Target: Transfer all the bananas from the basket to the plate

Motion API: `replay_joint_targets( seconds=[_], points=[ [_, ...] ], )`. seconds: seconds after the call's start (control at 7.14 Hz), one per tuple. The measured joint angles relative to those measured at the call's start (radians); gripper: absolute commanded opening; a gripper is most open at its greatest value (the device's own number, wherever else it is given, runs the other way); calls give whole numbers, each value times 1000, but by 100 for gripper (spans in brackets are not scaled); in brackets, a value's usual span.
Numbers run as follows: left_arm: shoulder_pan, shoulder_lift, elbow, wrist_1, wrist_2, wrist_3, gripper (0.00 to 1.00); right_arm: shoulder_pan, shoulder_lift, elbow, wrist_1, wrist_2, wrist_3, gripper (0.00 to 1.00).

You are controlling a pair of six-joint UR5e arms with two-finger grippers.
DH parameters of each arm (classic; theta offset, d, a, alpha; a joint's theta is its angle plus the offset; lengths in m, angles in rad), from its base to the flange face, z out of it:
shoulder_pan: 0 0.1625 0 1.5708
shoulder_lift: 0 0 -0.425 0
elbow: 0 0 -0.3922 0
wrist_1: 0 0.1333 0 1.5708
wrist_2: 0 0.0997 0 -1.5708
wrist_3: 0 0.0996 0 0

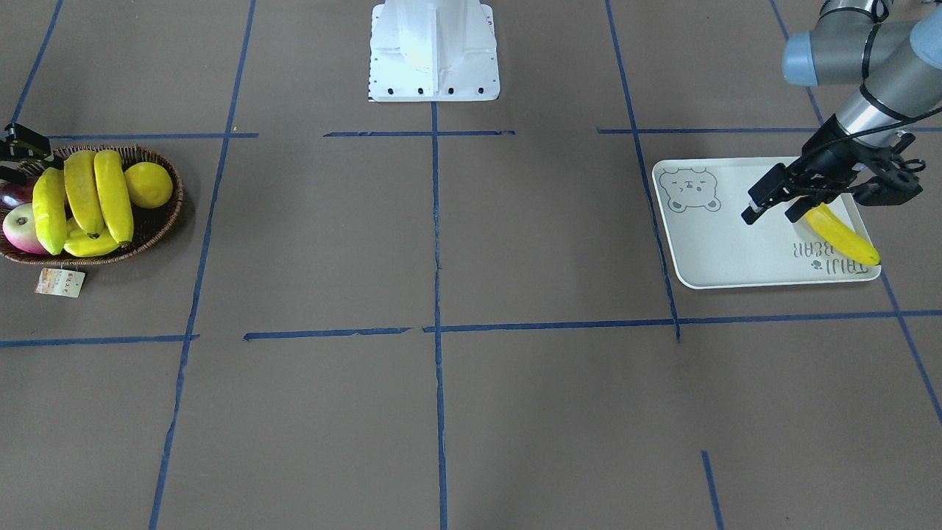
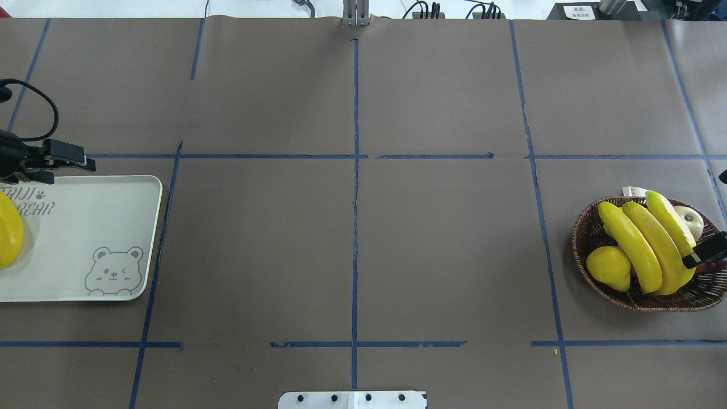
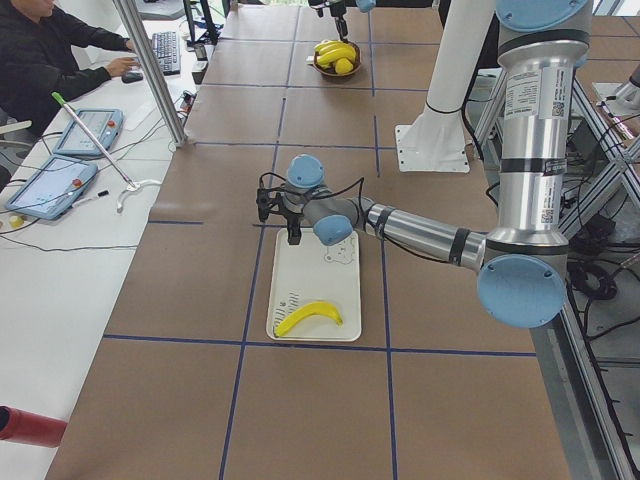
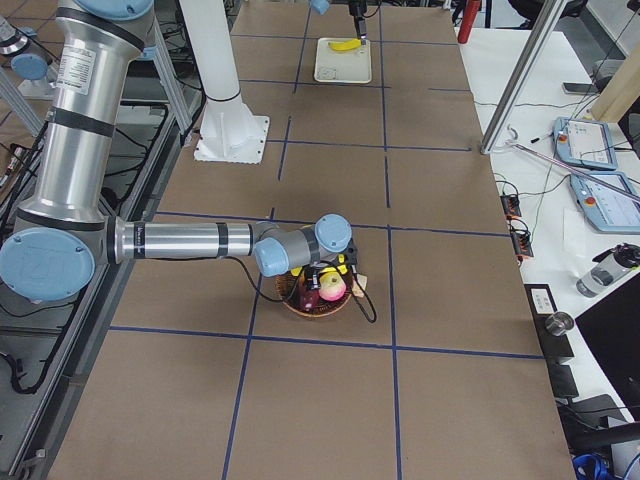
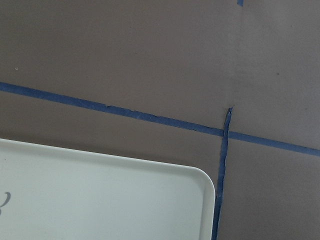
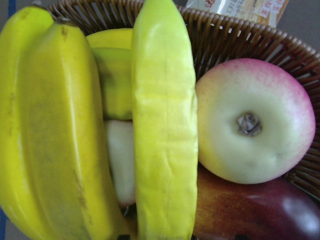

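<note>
Three bananas lie side by side in the brown wicker basket at the table's right end. My right gripper hovers just over them with its jaws apart and nothing held; one finger reaches over the basket's rim. The right wrist view is filled by the bananas from close above. One more banana lies on the pale plate at the left end, beside the lettering. My left gripper is open above the plate's far edge, clear of that banana.
A lemon, a pink-green apple, a dark red fruit and a stubby yellow fruit share the basket, whose paper tag lies on the table. The robot's white base stands mid-table. A person sits beside the table.
</note>
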Motion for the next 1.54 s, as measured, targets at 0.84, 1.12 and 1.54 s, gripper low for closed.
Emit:
replay_joint_targets(
  seconds=[0.84, 1.12, 1.54],
  points=[
    [1, 0, 3, 0, -1, 0, 100, -15, 10, -12, 0, 0, -1, 6],
    [1, -1, 4, 0, -1, 0, 100, -13, 11, -11, 1, -1, -61, 1],
    [1, -2, 1, 0, -2, -3, 99, 90, -5, 14, -3, 0, -133, 1]
  ],
)
